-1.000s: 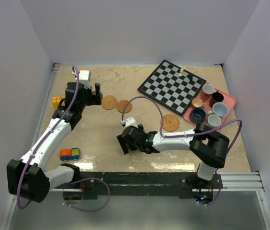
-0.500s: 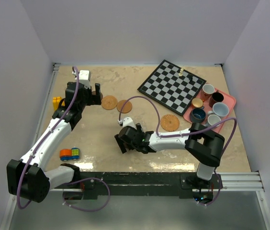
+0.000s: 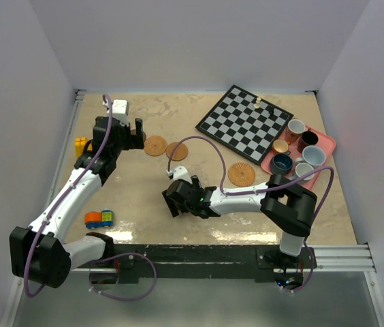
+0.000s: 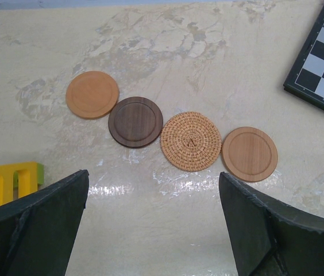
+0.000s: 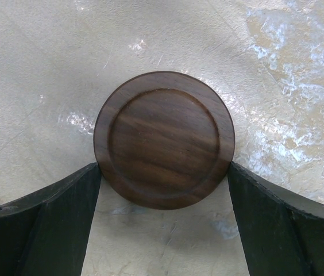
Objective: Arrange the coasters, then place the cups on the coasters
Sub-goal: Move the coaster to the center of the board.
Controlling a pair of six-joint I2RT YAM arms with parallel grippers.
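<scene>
A dark brown coaster (image 5: 163,138) lies flat on the table, and my right gripper (image 5: 163,172) is shut on it, one finger against each side of its rim. From above, the right gripper (image 3: 171,203) hides that coaster. My left gripper (image 4: 153,175) hangs open over bare table. Beyond it a row of coasters runs light orange (image 4: 92,94), dark brown (image 4: 135,121), woven (image 4: 191,141), tan (image 4: 249,153). Another patterned coaster (image 3: 241,174) lies alone near the tray. Several cups, among them a black one (image 3: 308,139) and a dark blue one (image 3: 282,163), stand in the pink tray (image 3: 328,144).
A chessboard (image 3: 244,122) with one pale piece (image 3: 258,102) lies at the back right beside the tray. A yellow block (image 3: 81,144) sits at the far left. A small orange and blue toy (image 3: 99,219) rests near the left arm.
My right gripper has slid a little to the left and its fingers have come in against the dark brown coaster. The left arm has not moved.
</scene>
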